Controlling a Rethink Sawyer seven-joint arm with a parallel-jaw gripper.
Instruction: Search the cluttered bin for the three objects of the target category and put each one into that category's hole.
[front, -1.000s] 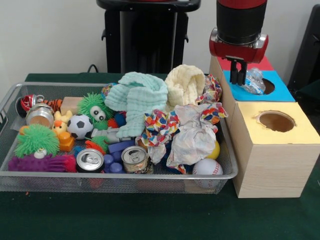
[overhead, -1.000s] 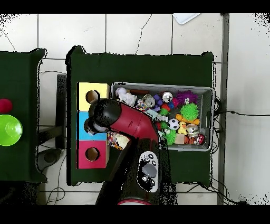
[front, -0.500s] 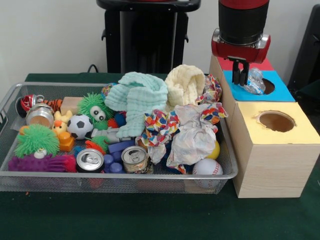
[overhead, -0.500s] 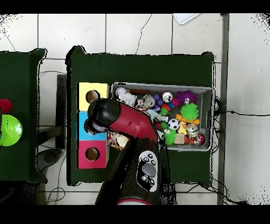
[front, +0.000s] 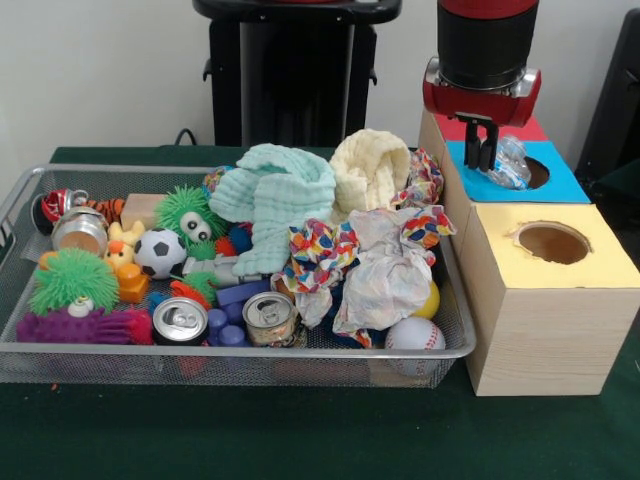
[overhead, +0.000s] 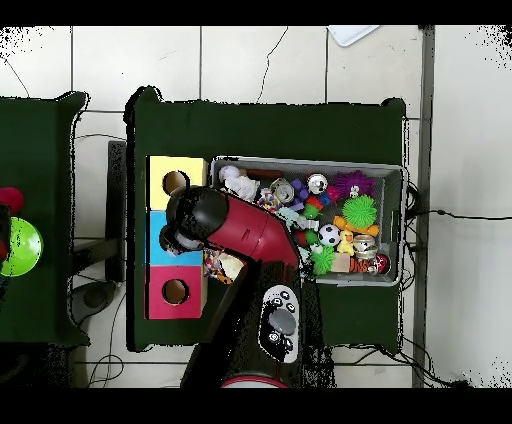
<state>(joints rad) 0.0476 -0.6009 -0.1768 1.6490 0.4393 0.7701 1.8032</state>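
A clear, crumpled plastic bottle (front: 509, 162), seemingly lying tilted, rests on the blue box top (front: 530, 186) beside its hole (front: 537, 172).

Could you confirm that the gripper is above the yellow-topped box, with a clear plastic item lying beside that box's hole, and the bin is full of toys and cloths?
Not quite: the gripper hangs above the blue-topped box, not the yellow-topped box, as the front view shows. The clear plastic item lies beside the blue hole. The bin is indeed full of toys and cloths.
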